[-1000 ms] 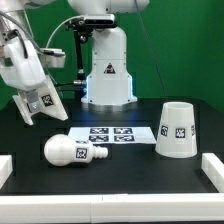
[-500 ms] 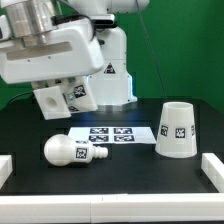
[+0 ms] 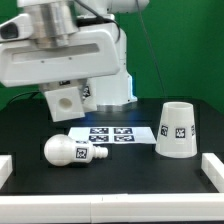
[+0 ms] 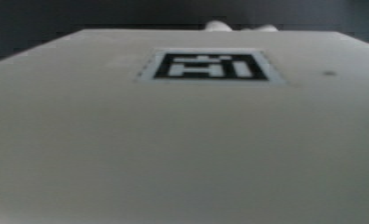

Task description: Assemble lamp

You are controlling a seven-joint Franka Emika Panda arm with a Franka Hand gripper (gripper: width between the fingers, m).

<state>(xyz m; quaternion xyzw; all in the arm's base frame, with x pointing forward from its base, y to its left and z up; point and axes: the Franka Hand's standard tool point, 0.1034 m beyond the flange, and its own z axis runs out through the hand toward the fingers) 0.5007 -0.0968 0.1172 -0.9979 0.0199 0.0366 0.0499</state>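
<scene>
Green backdrop, black tabletop point(image 3: 30, 140). Right of centre stands the white tapered plastic shade point(image 3: 175, 128). Left of centre, off the table, hangs the white squarish plastic base block point(image 3: 64, 106), pinched in the two-finger gripper point(image 3: 62, 96); it fills the wrist view. Lower left lies the white rounded plastic bulb point(image 3: 66, 151). Parts are likely light, rigid and smooth, so grip the flat sides. Only square black-and-white tags, no readable writing.

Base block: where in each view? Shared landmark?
Exterior view: base block hangs under the arm, on the exterior view's left.
Wrist view: its white face fills nearly the whole picture.
Shared landmark: a square tag on the block; same tag or not, cannot tell.
</scene>
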